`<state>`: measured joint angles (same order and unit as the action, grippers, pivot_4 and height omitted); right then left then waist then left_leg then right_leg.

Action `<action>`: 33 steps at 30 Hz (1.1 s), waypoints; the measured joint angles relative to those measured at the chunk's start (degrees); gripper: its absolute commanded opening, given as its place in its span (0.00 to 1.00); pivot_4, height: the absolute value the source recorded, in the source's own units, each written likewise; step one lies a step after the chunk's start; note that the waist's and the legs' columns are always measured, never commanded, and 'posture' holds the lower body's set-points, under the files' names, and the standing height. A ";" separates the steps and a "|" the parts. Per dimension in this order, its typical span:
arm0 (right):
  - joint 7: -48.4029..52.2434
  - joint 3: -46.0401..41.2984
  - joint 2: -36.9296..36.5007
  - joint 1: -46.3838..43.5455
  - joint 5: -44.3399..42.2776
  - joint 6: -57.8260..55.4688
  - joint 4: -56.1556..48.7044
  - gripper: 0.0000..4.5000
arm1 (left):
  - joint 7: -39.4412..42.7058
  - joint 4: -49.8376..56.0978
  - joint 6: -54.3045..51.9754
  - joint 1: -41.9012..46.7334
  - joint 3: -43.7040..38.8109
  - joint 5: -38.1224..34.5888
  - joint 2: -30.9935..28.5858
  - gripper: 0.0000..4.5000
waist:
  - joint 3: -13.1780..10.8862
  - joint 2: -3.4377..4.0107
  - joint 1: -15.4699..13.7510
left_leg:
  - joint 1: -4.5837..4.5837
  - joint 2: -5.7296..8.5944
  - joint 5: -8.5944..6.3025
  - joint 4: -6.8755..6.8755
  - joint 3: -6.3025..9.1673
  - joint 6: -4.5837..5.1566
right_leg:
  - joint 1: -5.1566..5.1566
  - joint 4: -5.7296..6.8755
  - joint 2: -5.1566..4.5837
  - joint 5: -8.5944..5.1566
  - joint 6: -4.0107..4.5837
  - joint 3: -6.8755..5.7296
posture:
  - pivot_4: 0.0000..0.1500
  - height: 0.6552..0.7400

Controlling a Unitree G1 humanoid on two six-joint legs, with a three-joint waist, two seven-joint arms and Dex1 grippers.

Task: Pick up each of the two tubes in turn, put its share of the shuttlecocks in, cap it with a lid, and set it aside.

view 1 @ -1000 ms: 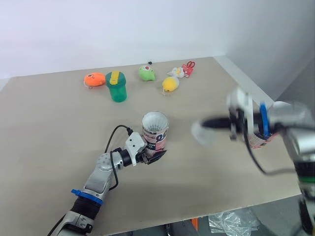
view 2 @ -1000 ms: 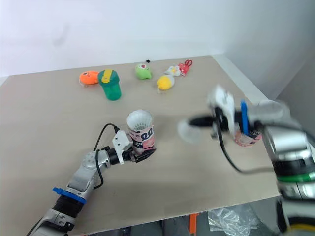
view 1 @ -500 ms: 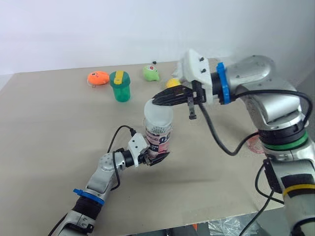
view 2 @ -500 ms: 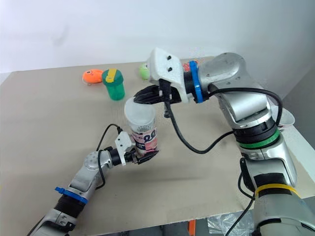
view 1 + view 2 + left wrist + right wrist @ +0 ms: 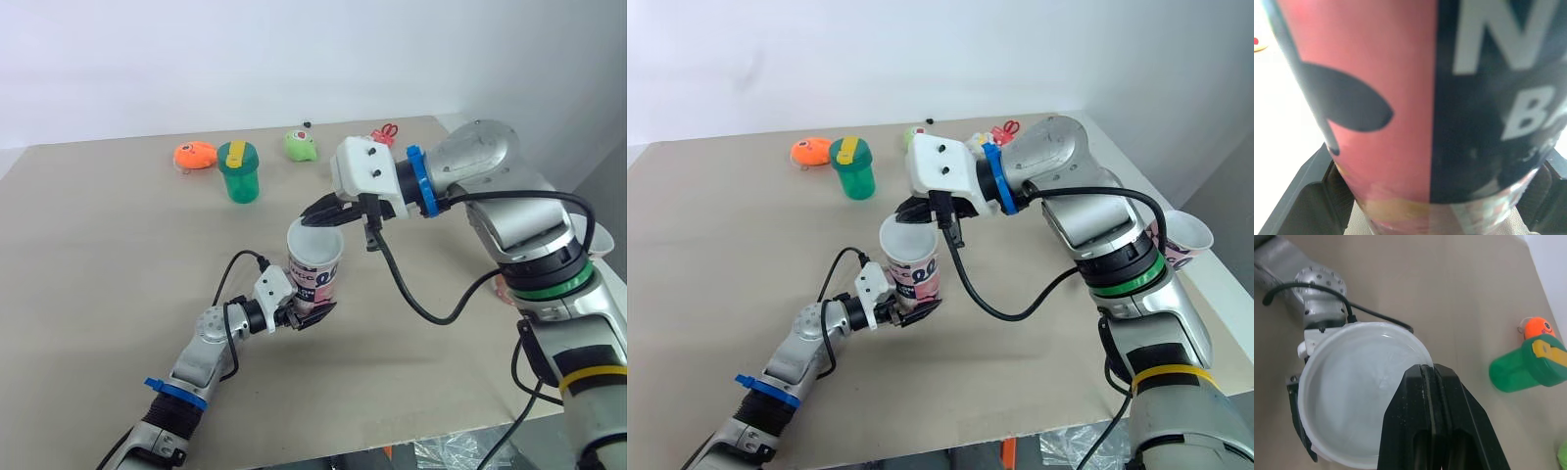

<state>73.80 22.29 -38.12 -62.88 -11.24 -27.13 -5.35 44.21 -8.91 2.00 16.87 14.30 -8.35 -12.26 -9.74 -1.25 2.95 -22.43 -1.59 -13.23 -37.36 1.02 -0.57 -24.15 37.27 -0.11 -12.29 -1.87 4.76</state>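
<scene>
The left gripper (image 5: 308, 315) clamps the upright pink-and-black tube (image 5: 315, 279) on the table (image 5: 118, 255) while the right gripper (image 5: 323, 212), pinching the translucent lid (image 5: 312, 239) by its rim (one edge only), holds it on the tube's mouth, so an off-centre press could cock it half-seated.

Pale tan desk (image 5: 98, 294) with small things along its far edge.
At the back, from the left: an orange toy (image 5: 193, 155), just beside it a yellow-topped green cup (image 5: 238, 178), then a green toy (image 5: 300, 146), and further right a red item (image 5: 384, 131) near the corner. A printed tube (image 5: 315, 277) stands upright near the middle, and a second tube (image 5: 1179, 238) stands at the right edge.
</scene>
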 measured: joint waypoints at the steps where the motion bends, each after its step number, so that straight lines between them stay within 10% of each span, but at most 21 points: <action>1: 0.07 0.08 0.00 0.10 0.42 0.27 0.00 0.01 | 0.01 0.03 -0.03 0.00 0.02 0.00 -0.01 0.87 | 0.00 0.00 0.00 | 0.00 0.00 0.00 0.00 -0.01 0.00 | 0.00 0.00 0.00 0.00 0.00 0.00 | 1.00 1.00; 33: 1.23 2.60 0.93 0.66 9.48 7.93 0.03 0.01 | 0.03 0.95 -1.85 -0.18 0.01 0.03 -0.03 0.87 | 0.05 0.08 0.00 | 0.03 0.00 0.00 0.09 0.02 0.00 | 0.01 -0.04 0.00 -0.04 0.05 -0.03 | 1.00 1.00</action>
<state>75.03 24.89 -37.19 -62.21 -1.75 -19.20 -5.32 44.24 -7.97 0.15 16.69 14.31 -8.32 -12.29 -9.69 -1.17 2.95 -22.40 -1.59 -13.24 -37.27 1.03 -0.58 -24.15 37.24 -0.11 -12.32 -1.82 4.73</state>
